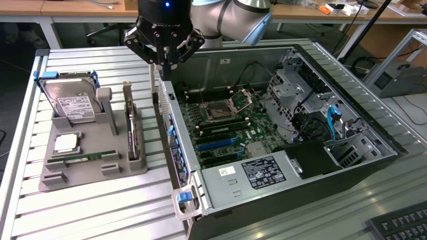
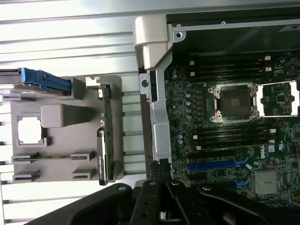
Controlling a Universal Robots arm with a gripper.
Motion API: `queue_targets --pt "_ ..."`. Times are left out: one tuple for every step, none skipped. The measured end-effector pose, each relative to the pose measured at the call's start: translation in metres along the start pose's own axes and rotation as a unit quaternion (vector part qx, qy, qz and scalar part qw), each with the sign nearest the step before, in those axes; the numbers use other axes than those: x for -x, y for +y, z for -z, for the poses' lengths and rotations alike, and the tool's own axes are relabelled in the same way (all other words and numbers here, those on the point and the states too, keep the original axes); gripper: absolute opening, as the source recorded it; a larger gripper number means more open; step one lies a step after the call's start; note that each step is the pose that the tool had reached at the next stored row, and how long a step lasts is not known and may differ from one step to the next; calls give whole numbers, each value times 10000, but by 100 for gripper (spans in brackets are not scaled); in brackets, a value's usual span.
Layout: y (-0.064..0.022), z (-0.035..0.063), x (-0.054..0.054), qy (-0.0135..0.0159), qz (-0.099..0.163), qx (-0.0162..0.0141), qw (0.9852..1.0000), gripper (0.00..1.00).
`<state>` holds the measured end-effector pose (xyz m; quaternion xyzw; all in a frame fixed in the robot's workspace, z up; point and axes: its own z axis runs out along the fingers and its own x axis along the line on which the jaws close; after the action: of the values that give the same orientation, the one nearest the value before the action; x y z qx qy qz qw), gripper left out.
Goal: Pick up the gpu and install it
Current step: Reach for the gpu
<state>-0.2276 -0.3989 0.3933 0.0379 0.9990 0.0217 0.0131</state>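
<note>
Hand (image 1: 163, 64) pinched shut and holding nothing, hanging over the side wall of the open computer case (image 1: 175, 125). Just beside that wall, the gpu (image 1: 131, 127) stands on edge in a slot of the grey tray (image 1: 80, 175) on the tabletop (image 1: 100, 210), apart from the hand.

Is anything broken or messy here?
Nothing stands out. The graphics card stands upright in its slot in the gray tray, near the hard drive, and the open computer case looks tidy. The gripper hangs shut above the case's edge.
</note>
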Motion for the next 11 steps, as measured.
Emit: queue_targets --pt "0 0 -5 0 0 0 10000 11" --pt "-1 0 -10 0 0 0 10000 11" --pt "-1 0 -15 0 0 0 10000 11" --pt "-2 1 -22 0 0 0 10000 11" --pt "-2 1 -27 0 0 0 10000 11" --pt "-2 1 -31 0 0 0 10000 11" --pt "-3 1 -36 0 0 0 10000 11" --pt "-3 1 -40 0 0 0 10000 11" --pt "-4 1 -45 0 0 0 10000 11" --pt "-4 1 -51 0 0 0 10000 11" --pt "-4 1 -56 0 0 0 10000 11"
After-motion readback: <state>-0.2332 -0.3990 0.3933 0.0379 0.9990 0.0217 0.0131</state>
